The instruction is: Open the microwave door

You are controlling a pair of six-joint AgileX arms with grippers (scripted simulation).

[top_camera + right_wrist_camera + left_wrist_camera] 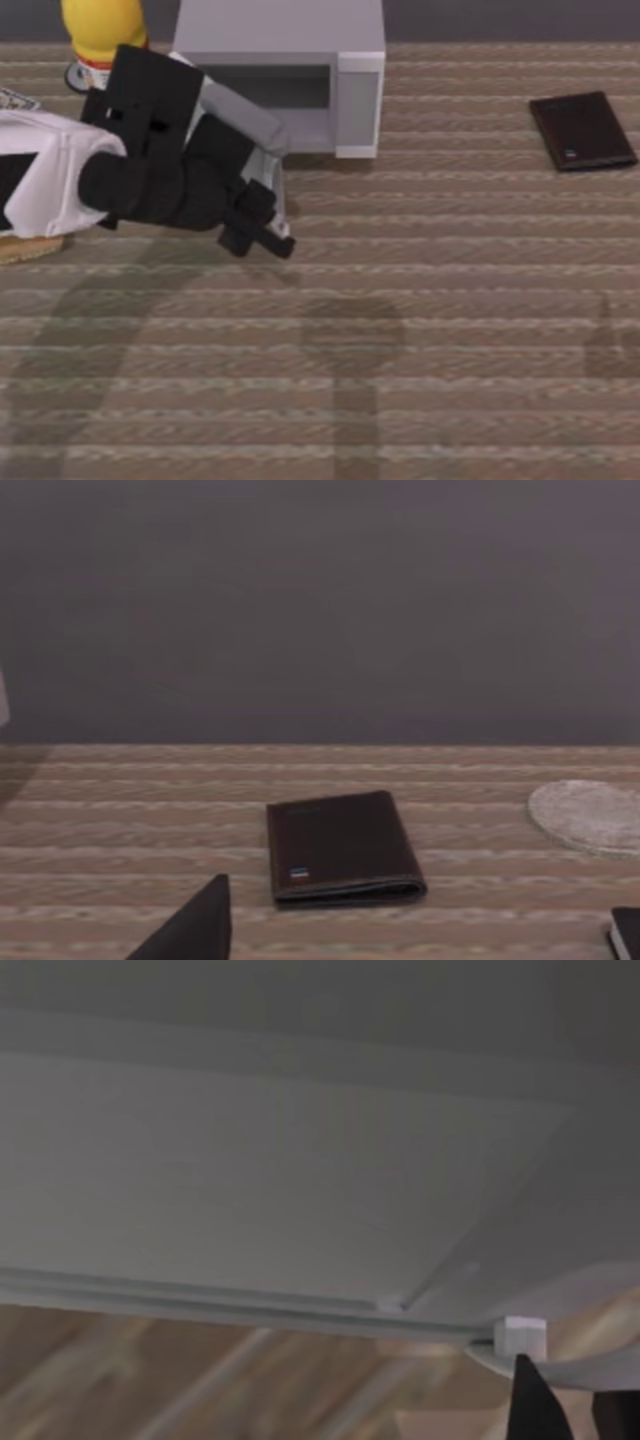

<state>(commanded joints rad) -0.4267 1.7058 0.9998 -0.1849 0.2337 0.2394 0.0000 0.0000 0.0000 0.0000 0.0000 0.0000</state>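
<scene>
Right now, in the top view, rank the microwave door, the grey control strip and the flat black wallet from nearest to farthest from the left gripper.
1. Thin light-grey microwave door: swung open, right beside the left gripper, top view's left.
2. Plain grey control strip: on the silver microwave's right end, farther back.
3. Flat black book-like wallet: far right of the table.

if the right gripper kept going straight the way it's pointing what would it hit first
Probably the dark wallet-like slab, lying flat on the table ahead in the right wrist view; past it only the far wall, though depth is unclear.

A dark wallet [343,848] lies flat on the striped table [150,810].
</scene>
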